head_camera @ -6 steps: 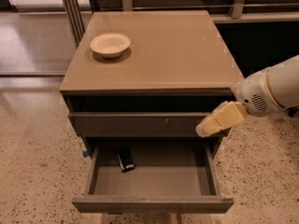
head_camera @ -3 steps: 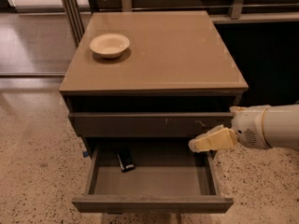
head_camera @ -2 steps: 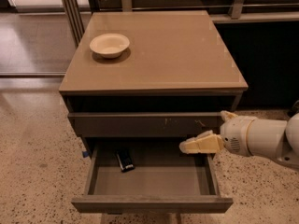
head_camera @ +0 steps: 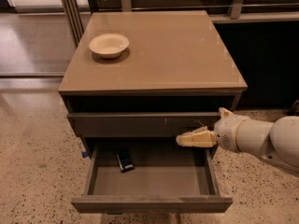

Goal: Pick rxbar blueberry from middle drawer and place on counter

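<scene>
So the gripper hangs at the right side of the open middle drawer, prob to reach the rxbar blueberry lying back-left inside, the claw's wide open, 1 bowl on the counter.

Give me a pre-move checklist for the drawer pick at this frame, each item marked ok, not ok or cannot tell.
1. The middle drawer is pulled open: ok.
2. The rxbar blueberry is in view, lying flat on the drawer floor, left side: ok.
3. The gripper is lined up over the bar: not ok; it hovers at the drawer's right rear, apart from the bar.
4. Bar grasped: not ok.
5. The counter has bare surface beside the bowl: ok.
</scene>
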Motion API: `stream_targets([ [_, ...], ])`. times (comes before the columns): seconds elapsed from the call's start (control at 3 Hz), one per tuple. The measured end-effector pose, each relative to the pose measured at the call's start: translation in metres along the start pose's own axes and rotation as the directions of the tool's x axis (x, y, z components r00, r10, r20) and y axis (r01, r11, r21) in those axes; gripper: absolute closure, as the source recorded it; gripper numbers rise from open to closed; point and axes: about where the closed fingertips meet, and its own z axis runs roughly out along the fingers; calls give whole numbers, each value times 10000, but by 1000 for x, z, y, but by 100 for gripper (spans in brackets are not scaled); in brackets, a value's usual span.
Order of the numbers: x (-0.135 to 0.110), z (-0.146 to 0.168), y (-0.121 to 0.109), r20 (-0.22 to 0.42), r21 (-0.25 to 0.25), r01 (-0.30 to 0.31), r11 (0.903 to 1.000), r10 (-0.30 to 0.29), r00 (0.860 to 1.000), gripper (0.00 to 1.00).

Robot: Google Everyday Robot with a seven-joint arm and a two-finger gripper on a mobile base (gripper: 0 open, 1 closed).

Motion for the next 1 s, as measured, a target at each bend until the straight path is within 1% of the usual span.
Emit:
stream_targets([
  [0.33, 15, -2, 2, 92, 389, -795, 9961, 792, 9968, 0],
  [0.67, 48, 14, 12, 531, 705, -1855, 9801, 1820, 9819, 0],
  [1.0, 63, 46, 31, 1052, 324, -2214, 9747, 2169, 9705, 0],
])
